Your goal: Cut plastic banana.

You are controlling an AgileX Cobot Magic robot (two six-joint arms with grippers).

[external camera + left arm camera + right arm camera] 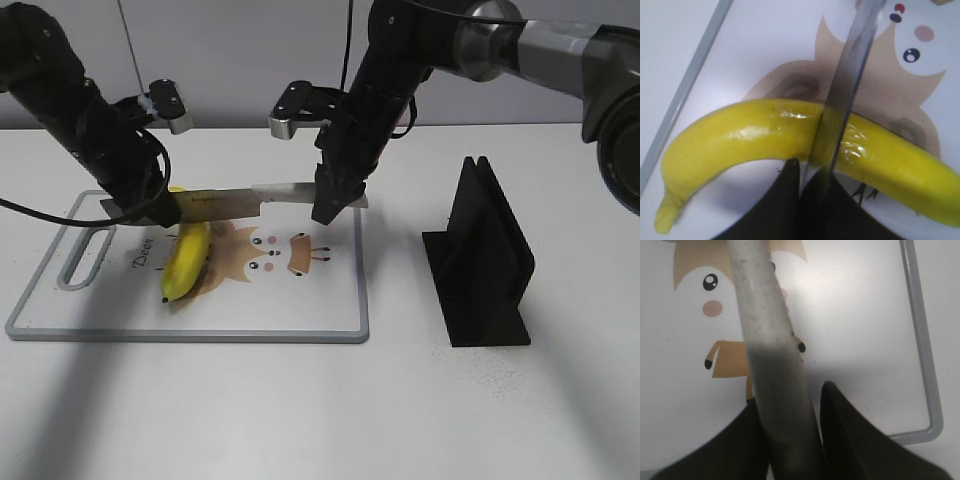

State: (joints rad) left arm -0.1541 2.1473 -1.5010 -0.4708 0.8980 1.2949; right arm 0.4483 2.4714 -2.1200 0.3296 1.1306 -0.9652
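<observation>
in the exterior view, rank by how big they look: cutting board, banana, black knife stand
1. cutting board
2. black knife stand, though it sits nearer the camera
3. banana

One plastic banana (187, 262) lies in view, a single yellow piece with no second fruit beside it. One knife (262, 199) crosses above it. One white cutting board (330, 320) sits under both, and it carries one printed cartoon animal (275, 250), possibly a deer or hedgehog, though the knife covers part of it. One black slotted stand (485, 260) is on the bench (400, 420) to the right. Two robot arms are present, so two grippers: the left gripper (140, 205) and the right gripper (335, 205). Two small silver wrist cameras show, one behind each arm (170, 105) (290, 112).
</observation>
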